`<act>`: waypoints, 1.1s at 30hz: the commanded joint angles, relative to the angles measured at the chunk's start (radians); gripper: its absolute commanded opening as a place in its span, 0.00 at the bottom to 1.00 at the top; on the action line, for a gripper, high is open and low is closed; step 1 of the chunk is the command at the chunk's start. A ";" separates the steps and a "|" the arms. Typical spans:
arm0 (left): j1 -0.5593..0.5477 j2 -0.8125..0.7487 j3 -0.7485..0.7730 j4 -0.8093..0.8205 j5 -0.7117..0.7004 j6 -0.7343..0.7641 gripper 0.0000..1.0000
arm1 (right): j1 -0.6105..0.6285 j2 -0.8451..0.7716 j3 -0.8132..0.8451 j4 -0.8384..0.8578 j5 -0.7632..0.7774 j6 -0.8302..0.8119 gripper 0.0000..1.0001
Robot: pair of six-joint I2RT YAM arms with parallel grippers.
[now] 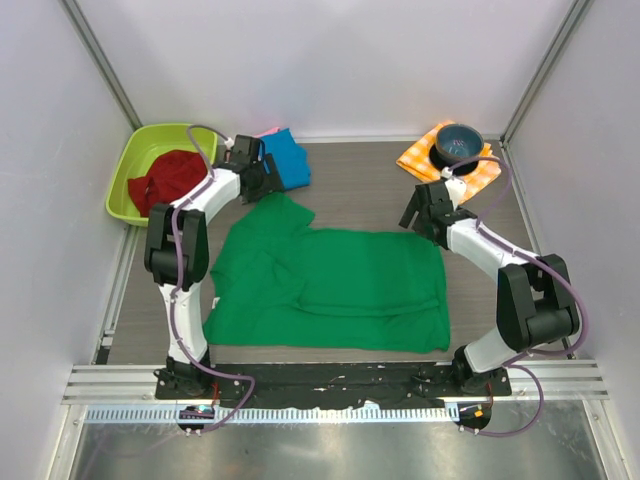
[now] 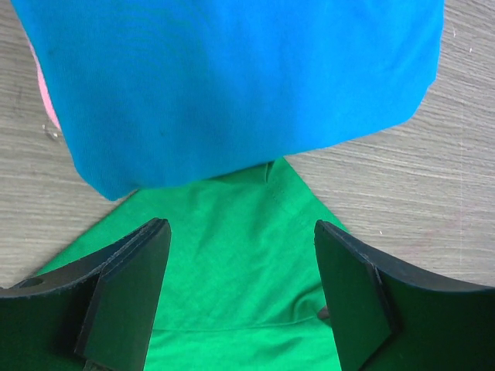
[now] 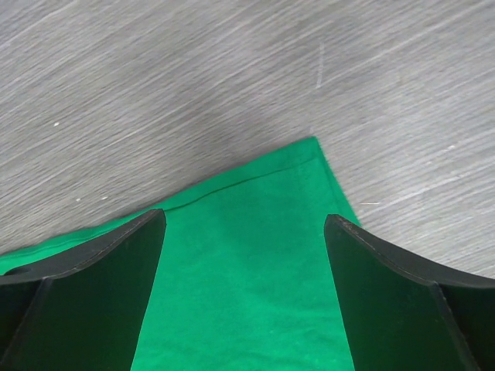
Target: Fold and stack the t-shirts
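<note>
The large green t-shirt (image 1: 330, 280) lies spread in the middle of the table. A folded blue t-shirt (image 1: 287, 160) lies behind it on a pink one (image 1: 268, 132), of which only an edge shows. My left gripper (image 1: 262, 184) is open and empty over the green shirt's far left sleeve (image 2: 240, 263), just short of the blue shirt (image 2: 232, 85). The pink edge shows at left (image 2: 48, 100). My right gripper (image 1: 420, 222) is open and empty over the green shirt's far right corner (image 3: 263, 270).
A lime green tub (image 1: 150, 170) holding a red cloth (image 1: 165, 180) stands at the far left. An orange-and-white checked cloth (image 1: 425, 160) with a dark bowl (image 1: 458, 142) on it lies at the far right. White walls enclose the table.
</note>
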 commanded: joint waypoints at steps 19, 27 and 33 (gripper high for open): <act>-0.046 -0.082 -0.028 -0.032 -0.007 -0.023 0.77 | -0.112 0.142 -0.017 0.080 -0.005 0.065 0.73; -0.046 -0.087 -0.036 -0.036 -0.039 -0.020 0.77 | -0.112 0.185 -0.028 0.089 -0.035 0.068 0.62; -0.045 -0.090 -0.045 -0.033 -0.041 -0.029 0.77 | -0.113 0.229 -0.007 0.080 -0.041 0.065 0.43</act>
